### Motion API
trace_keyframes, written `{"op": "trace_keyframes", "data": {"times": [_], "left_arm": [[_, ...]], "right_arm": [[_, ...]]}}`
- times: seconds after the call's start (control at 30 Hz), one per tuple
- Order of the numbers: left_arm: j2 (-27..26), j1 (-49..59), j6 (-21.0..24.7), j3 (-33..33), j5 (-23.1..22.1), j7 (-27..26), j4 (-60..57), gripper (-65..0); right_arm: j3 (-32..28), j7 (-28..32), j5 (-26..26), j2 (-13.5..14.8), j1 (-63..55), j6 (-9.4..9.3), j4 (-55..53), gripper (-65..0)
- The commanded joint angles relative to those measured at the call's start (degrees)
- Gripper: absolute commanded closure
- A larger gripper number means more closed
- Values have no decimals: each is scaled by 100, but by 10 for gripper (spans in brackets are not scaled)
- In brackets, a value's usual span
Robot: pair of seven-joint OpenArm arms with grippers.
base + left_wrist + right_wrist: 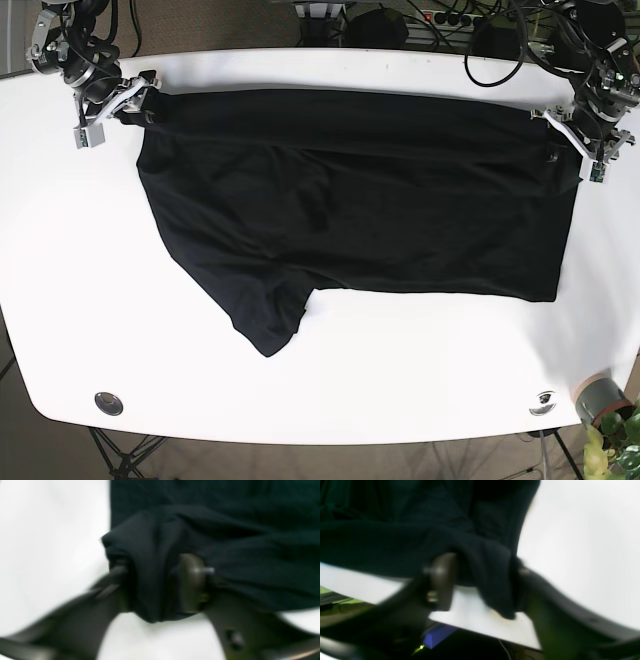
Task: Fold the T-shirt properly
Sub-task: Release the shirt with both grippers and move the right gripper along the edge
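At the far left corner of the white counter (60,300), in the base view, the right claw (143,100) is opening at the upper left corner of the black T-shirt (380,200); the right wrist view, though blurred, shows a bunched fold of the dark cloth loose between its two fingers (442,580), hanging just over the counter's edge. The T-shirt lies spread flat across the far half of the counter, its long top edge running close to the far edge, with one sleeve (268,320) jutting toward the near edge left of centre. At the far right corner the left claw (560,135) is opening at the shirt's upper right corner, and the left wrist view shows a wad of fabric loose between its fingers (192,580). Near the right corner of the near edge sits a small grey cylinder (597,397) beside green leaves (620,445).
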Motion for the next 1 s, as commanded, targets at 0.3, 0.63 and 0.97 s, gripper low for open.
{"op": "trace_keyframes", "data": {"times": [0.3,0.63,0.97], "left_arm": [[-249,-169,-1,-154,-390,175,341,-332],[-258,-345,-1,-312,-794,175,490,-332],[-258,-451,-1,-330,-786,184,446,-332]], "right_arm": [[214,145,142,45,543,51,17,-431],[-156,110,-16,115,2135,-2,-1205,-430],[-630,374,-1783,133,3497,262,-2506,-430]]}}
